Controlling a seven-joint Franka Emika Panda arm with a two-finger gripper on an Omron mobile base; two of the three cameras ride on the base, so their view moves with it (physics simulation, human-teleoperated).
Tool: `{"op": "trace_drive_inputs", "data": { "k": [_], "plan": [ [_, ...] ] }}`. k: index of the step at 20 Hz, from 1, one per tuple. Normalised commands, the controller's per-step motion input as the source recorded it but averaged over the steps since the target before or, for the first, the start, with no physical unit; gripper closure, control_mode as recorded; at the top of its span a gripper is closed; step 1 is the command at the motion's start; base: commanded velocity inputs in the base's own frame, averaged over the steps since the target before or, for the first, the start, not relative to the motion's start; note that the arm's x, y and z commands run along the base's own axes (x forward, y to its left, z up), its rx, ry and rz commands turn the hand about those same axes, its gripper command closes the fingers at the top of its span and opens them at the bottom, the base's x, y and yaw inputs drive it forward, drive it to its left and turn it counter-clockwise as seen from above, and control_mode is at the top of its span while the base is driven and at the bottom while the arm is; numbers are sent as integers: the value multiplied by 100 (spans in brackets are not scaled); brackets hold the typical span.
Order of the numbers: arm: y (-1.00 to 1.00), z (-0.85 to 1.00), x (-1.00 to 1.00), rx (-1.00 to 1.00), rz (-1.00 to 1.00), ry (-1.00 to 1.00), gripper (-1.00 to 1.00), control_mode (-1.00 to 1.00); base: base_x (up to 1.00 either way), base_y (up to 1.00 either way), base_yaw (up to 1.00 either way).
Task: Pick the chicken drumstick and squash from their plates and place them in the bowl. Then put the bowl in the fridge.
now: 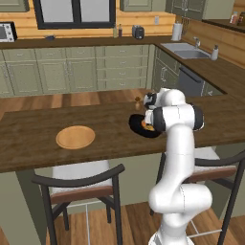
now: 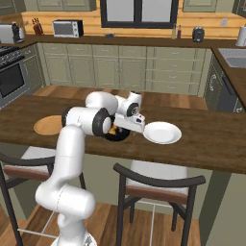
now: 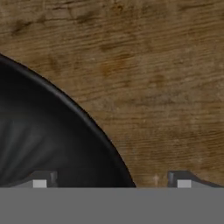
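On the dark wooden worktop [image 1: 33, 139] of the left base view, the black bowl [image 1: 139, 125] was seen just behind and left of the white arm's upper links, partly covered by them. A yellow-orange patch, the squash [image 1: 149, 128], was seen inside the bowl, right of its middle, touching the arm's outline. Whether the chicken drumstick was in the bowl could not be told. The tan wooden plate [image 1: 75, 137] was seen bare, well apart to the left.

From the right base view, the hand [image 2: 130, 115] was seen bent low over the worktop, between the bowl [image 2: 119, 136] and the white plate [image 2: 163, 132]. The bowl was largely hidden behind the arm's elbow; a small spot of yellow-orange was seen at its left. The white plate lay bare just beside the hand, and the wooden plate [image 2: 46, 125] was seen well apart on the far side of the arm.

Through the hand view, the fingers [image 3: 39, 180] were seen spread fully wide, with nothing held between them. The bowl's rim [image 3: 87, 118] was seen curving between the two tips: one tip stood over the glossy black inner wall, the other [image 3: 183, 180] over bare wood outside the bowl. Contact with the rim could not be judged.
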Motion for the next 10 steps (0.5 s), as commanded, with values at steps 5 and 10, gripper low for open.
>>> {"op": "trace_drive_inputs", "data": {
  "k": [5,10],
  "plan": [
    [8,0,-7,0,2,-6,-100,-100,0,0,0],
    [11,0,-32,0,3,-8,-100,-100,0,0,0]
  ]
}}
